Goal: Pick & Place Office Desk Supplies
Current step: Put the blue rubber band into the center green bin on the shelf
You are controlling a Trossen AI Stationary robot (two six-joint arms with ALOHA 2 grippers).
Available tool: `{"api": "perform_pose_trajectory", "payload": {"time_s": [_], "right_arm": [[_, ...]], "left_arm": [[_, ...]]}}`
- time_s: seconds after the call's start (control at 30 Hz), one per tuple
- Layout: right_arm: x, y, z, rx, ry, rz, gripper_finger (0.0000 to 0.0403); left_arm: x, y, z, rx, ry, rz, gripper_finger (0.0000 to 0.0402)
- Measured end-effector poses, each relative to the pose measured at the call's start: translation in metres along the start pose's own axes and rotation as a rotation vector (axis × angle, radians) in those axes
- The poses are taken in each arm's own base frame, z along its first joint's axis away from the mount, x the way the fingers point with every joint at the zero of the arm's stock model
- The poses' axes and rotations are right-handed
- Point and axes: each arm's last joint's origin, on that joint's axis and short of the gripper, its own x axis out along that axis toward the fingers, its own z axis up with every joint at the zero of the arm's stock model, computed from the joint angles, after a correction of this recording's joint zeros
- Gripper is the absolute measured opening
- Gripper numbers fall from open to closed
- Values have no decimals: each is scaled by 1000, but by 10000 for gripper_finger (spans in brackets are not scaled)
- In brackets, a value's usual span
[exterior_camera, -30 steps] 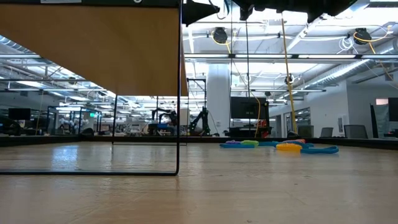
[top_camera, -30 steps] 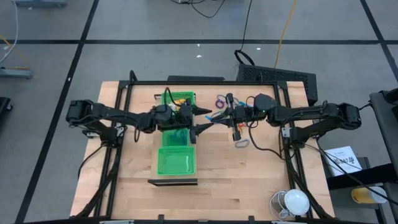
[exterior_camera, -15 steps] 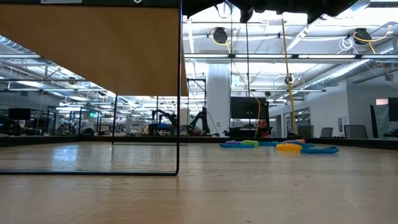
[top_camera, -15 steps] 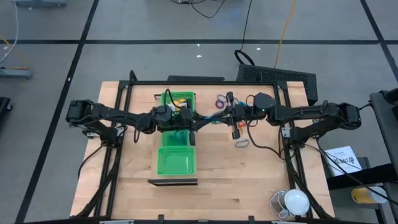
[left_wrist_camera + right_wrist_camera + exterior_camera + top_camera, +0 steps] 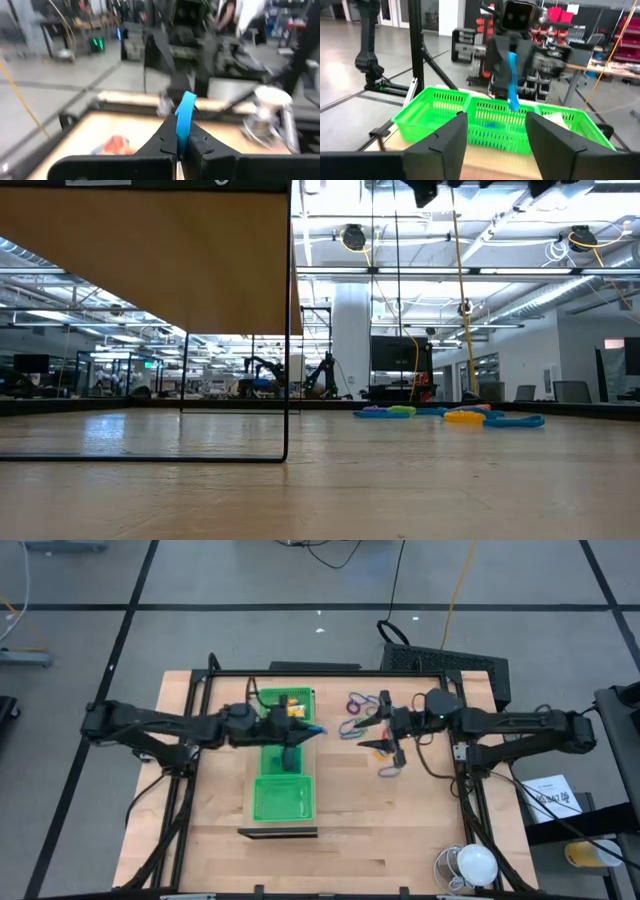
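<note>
My left gripper (image 5: 308,729) hangs over the long green tray (image 5: 283,798), pointing level toward the table's right edge, shut on a thin blue loop (image 5: 185,112). The right wrist view shows that loop (image 5: 512,75) above the tray's wall (image 5: 445,107). My right gripper (image 5: 372,738) stands open a short way to the right of it, with nothing between its fingers (image 5: 447,137). Small yellow and orange pieces (image 5: 290,705) lie in the tray's far compartment. Purple and blue loops (image 5: 354,703) and one more loop (image 5: 388,768) lie flat on the table; the low view shows them as bright items (image 5: 465,417). My left gripper pinches the blue loop's near end (image 5: 181,131) between its two fingers. The fingers come level from the table's left. The loop sticks out past the fingertips, flattened into a narrow strip, lifted clear above the tray.
A black frame (image 5: 330,672) runs around the work area. A white round object (image 5: 472,864) stands at the near right corner, and a dark mat (image 5: 440,660) lies beyond the far edge. Bare wood lies near the front edge.
My left gripper has shut on the blue loop that my right gripper held. My right gripper has opened, let go and drawn back toward the table's right edge. My left gripper has drawn back toward the left edge and risen a little, taking the loop with it.
</note>
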Motion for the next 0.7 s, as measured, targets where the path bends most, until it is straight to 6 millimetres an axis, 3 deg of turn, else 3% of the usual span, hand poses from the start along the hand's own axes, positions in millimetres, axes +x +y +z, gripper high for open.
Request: {"api": "perform_pose_trajectory", "payload": {"time_s": [0.17,0.33,0.53,0.7], "right_arm": [[-18,6,2,21,69,0,207],[-24,8,2,29,99,3,196],[-24,7,1,-5,103,4,189],[-23,7,0,10,110,4,193]], "left_arm": [[-39,-13,0,-51,180,96,3],[-61,-26,-9,-119,293,194,5],[-57,-33,-22,-167,371,218,13],[-51,-30,-26,-176,389,243,72]]}}
